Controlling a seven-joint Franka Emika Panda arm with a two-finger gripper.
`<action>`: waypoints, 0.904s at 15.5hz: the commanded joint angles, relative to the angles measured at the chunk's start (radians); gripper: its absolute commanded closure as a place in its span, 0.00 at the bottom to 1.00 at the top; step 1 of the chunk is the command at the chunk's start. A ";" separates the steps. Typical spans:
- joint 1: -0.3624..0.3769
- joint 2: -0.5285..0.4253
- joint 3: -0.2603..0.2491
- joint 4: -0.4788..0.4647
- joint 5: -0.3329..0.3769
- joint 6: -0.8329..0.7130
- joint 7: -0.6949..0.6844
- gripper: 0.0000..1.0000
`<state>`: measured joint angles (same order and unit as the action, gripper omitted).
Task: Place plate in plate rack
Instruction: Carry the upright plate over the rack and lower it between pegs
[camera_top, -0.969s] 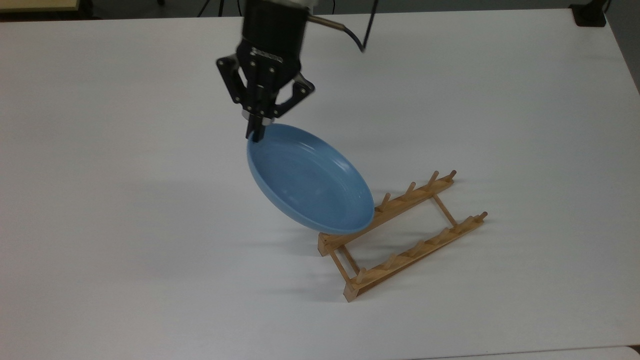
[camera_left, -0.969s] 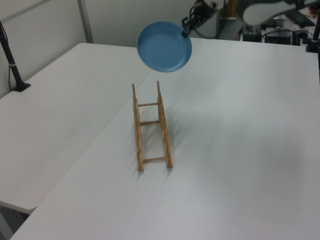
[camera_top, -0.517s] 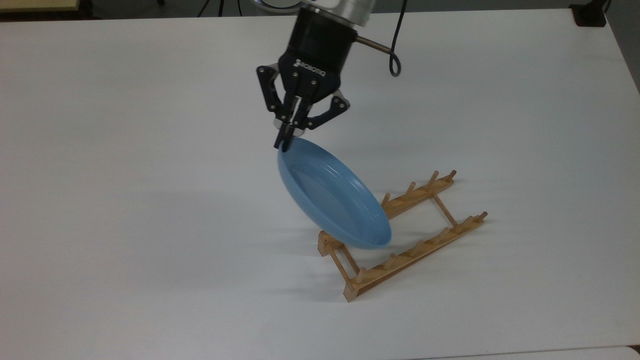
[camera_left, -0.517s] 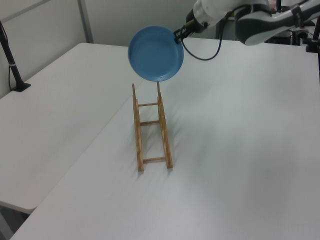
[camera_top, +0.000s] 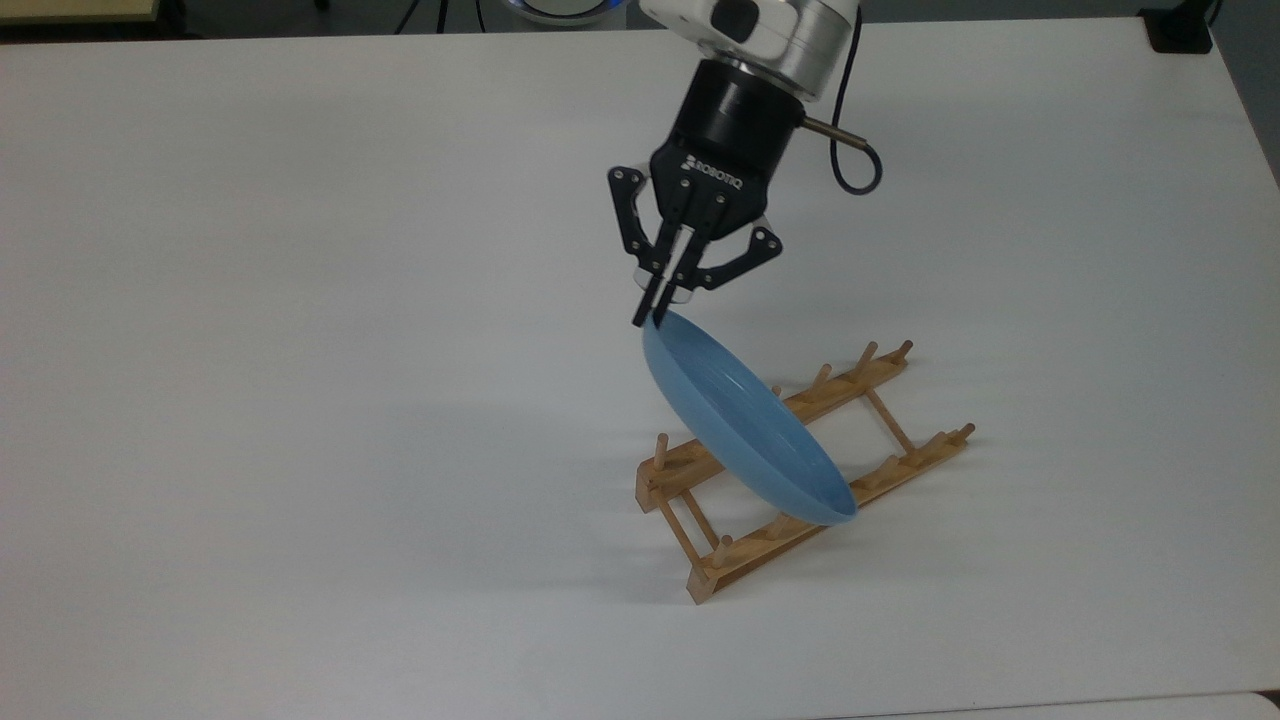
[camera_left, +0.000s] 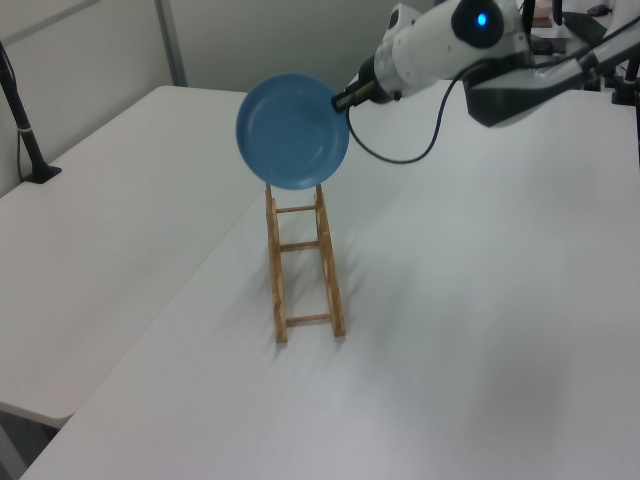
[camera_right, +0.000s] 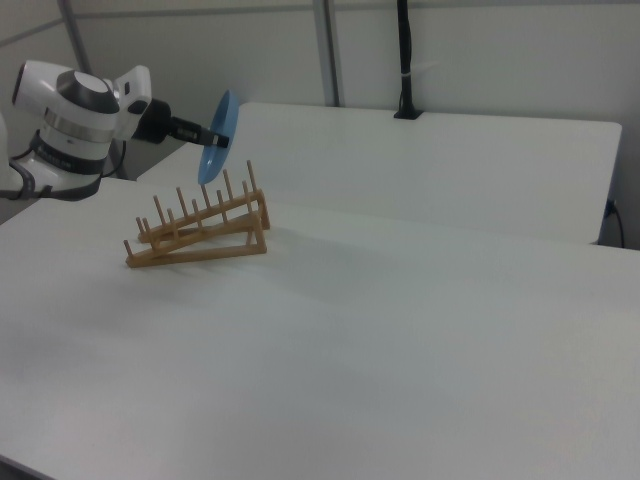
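The light-blue plate (camera_top: 745, 425) hangs tilted, close to upright, above the wooden plate rack (camera_top: 742, 563). My gripper (camera_top: 650, 318) is shut on the plate's upper rim. In the top view the plate covers the middle of both rails. In the left view the plate (camera_left: 292, 130) faces the camera over the far end of the rack (camera_left: 279, 290), with the gripper (camera_left: 340, 100) at its right edge. The right view shows the plate (camera_right: 217, 137) edge-on above the pegs of the rack (camera_right: 200, 235), held by the gripper (camera_right: 205, 134). I cannot tell whether plate and rack touch.
The rack lies on a wide white table (camera_top: 300, 400). A black clamp post (camera_left: 25, 130) stands at the left view's left edge, and a black pole (camera_right: 403, 60) rises at the back in the right view. A black object (camera_top: 1180, 30) sits at the top view's upper right corner.
The gripper has carried the plate toward the top view's right and lower, from beside the rack to over it. The plate has turned more upright.
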<state>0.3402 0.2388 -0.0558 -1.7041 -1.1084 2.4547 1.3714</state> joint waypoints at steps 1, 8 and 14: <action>0.037 0.025 -0.012 0.014 -0.051 0.009 0.064 1.00; 0.049 0.043 -0.012 0.014 -0.108 -0.025 0.112 1.00; 0.054 0.054 -0.012 0.000 -0.288 -0.059 0.325 1.00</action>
<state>0.3733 0.2918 -0.0563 -1.7042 -1.3470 2.4352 1.6283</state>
